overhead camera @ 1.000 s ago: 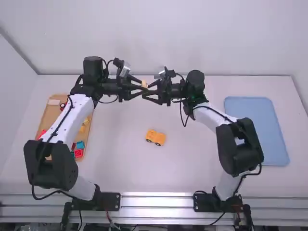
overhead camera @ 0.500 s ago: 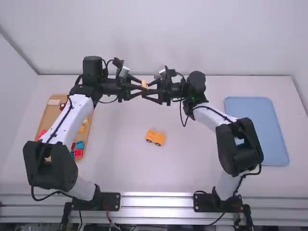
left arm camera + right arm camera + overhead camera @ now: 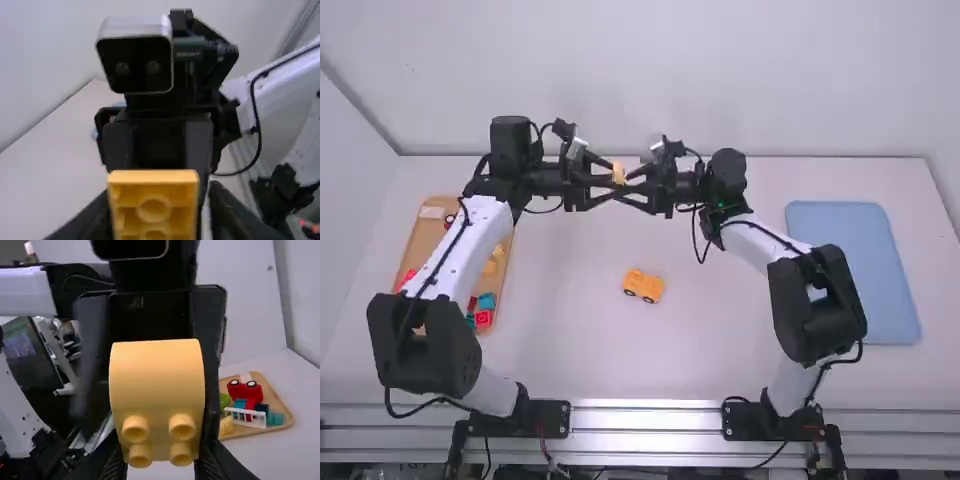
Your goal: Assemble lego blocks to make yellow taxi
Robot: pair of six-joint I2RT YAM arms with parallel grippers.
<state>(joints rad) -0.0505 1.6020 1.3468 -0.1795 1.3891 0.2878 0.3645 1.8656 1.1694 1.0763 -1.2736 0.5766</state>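
High view, yellow block: the yellow block [image 3: 619,173] is hanging above the table [image 3: 570,340] between the two grippers.
High view, left gripper: left gripper [image 3: 614,178] is reaching the block from the left side, fingers spread.
High view, right gripper: right gripper [image 3: 632,187] is meeting it from the other side, grasping the block.
High view, taxi base: the yellow wheeled piece [image 3: 643,286] is sitting on the table between the arms, nearer the camera than the block.
High view, trays: the tan tray [image 3: 419,245] is lying beside the left arm [image 3: 475,245], holding loose blocks; the blue tray [image 3: 852,270] is lying beyond the right arm [image 3: 755,240] on the right side.
Left wrist view, pincer: left gripper [image 3: 160,202] is standing released around the block, one finger clearly apart from it.
Left wrist view, block: it is showing a hollow side with round tubes.
Right wrist view, pincer: right gripper [image 3: 160,460] is clamping the block, a finger on each side.
Right wrist view, block: it is showing a smooth curved face and four studs.
Right wrist view, tan tray: it is holding a red wheeled piece [image 3: 245,390], a white fence piece [image 3: 247,418], and green, teal and yellow parts.
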